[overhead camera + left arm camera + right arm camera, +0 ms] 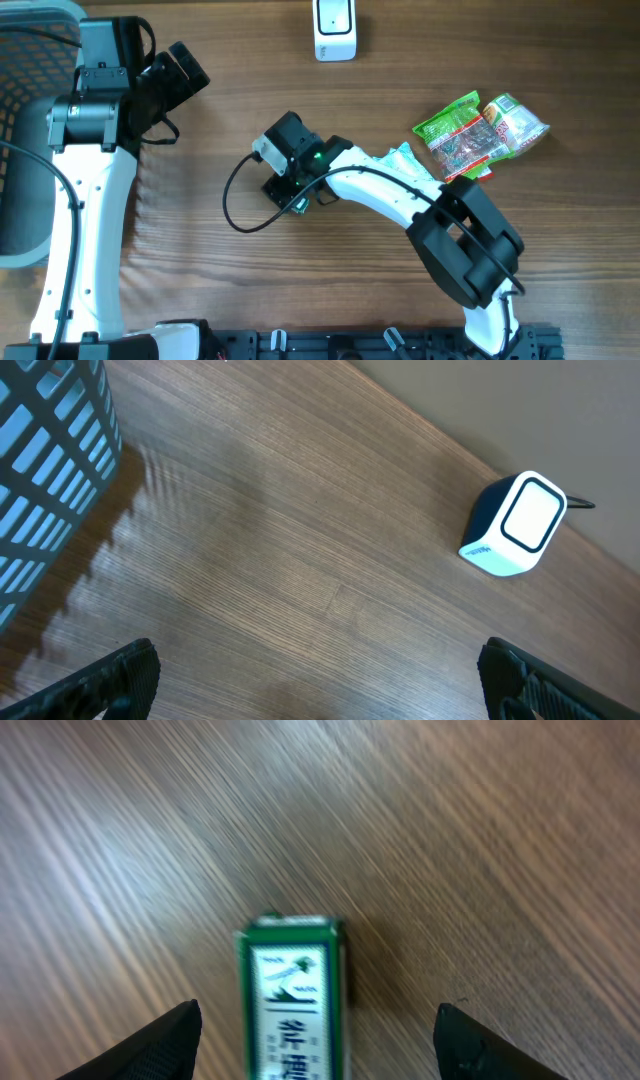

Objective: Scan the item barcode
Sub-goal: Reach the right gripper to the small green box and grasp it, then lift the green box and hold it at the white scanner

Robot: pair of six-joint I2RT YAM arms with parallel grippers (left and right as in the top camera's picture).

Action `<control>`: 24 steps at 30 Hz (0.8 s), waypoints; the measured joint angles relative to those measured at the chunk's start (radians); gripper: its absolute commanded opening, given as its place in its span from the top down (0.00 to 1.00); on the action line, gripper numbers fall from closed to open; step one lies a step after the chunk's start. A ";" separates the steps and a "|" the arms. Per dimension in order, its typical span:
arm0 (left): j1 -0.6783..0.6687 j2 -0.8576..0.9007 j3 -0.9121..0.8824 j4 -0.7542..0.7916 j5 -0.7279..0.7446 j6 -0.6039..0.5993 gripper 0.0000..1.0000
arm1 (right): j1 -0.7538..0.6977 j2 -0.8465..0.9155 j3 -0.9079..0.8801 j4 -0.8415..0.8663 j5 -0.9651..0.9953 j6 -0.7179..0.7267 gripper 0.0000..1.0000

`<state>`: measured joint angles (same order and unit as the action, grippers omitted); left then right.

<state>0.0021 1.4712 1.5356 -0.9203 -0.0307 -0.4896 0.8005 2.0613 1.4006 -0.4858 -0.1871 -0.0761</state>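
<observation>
R gripper (315, 1025) had fingers wide around the green box (290, 995), w/o touching it; L gripper (318, 675) was wide open too.

Bright even light, pale glare on table (90, 860); right wrist view blurred.

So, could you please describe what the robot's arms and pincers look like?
Both the left arm and the right arm have white shells with black joint housings. The left pincer and right pincer are all black. A thin black cable loops beside the right one, near a small green light.
</observation>
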 measured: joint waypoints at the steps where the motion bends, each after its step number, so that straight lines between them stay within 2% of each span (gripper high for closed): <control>1: 0.000 0.000 0.000 0.000 0.000 0.000 0.00 | 0.000 0.004 -0.001 0.000 0.003 -0.002 0.28; 5: 0.000 0.000 0.000 0.000 0.000 0.000 0.00 | 0.000 0.019 -0.002 0.001 -0.031 -0.008 0.35; 7: 0.000 0.000 0.000 0.000 0.000 0.000 0.00 | 0.000 0.029 -0.002 0.000 -0.053 -0.012 0.44; 10: 0.000 0.000 0.000 0.000 0.000 0.000 0.00 | 0.000 0.036 -0.002 -0.007 -0.067 -0.016 0.50; 13: 0.000 0.000 0.000 0.000 0.000 0.000 0.00 | 0.000 0.036 -0.002 -0.008 -0.075 -0.016 0.62; 18: 0.000 0.000 0.000 0.000 0.000 0.000 0.00 | -0.001 0.036 -0.002 -0.006 -0.077 0.007 0.75; 20: 0.000 0.000 0.000 0.000 0.000 0.000 0.00 | -0.008 0.036 -0.002 -0.006 -0.088 0.044 0.77; 24: 0.000 0.000 0.000 0.000 0.000 0.000 0.00 | -0.050 0.019 -0.002 -0.011 -0.135 0.109 0.72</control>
<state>0.0021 1.4712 1.5356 -0.9203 -0.0307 -0.4896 0.7509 2.0808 1.3983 -0.4969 -0.3222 0.0334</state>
